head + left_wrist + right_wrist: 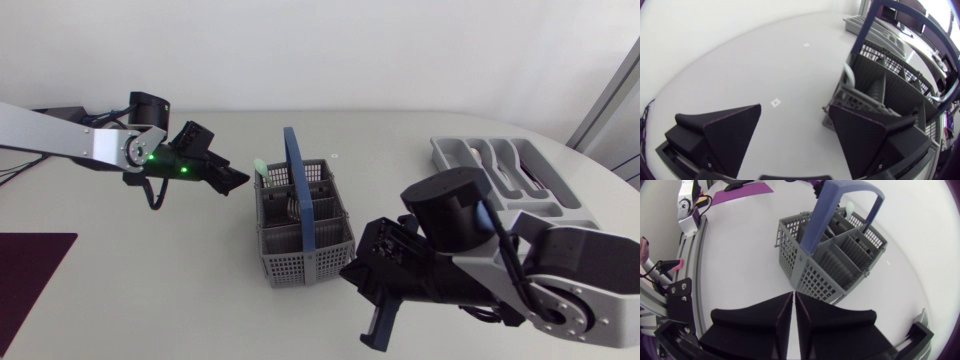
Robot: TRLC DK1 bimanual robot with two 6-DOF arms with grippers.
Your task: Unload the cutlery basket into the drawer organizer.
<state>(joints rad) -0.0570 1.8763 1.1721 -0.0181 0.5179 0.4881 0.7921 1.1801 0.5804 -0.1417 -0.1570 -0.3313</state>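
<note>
Grey plastic is what the cutlery basket is made of; in the head view it is seen standing at the middle of the white table, with a blue handle arched over it from far to near. A pale green utensil tip is seen at its far left corner. The grey drawer organizer is placed well apart at the far right, and some cutlery is seen lying in its compartments. The left gripper is held just left of the basket's far left corner. The right gripper is held low near the basket's near right corner. A dark maroon mat is laid at the near left.

In the left wrist view, the left gripper is shown with its fingers spread wide apart and nothing between them. The basket is seen just ahead of one finger, and a small white marker lies on the table ahead of the gap.

In the right wrist view, the right gripper is shown with its fingers brought together, only a thin slit left and nothing held. The basket is seen just ahead, one corner turned toward the fingertips.
</note>
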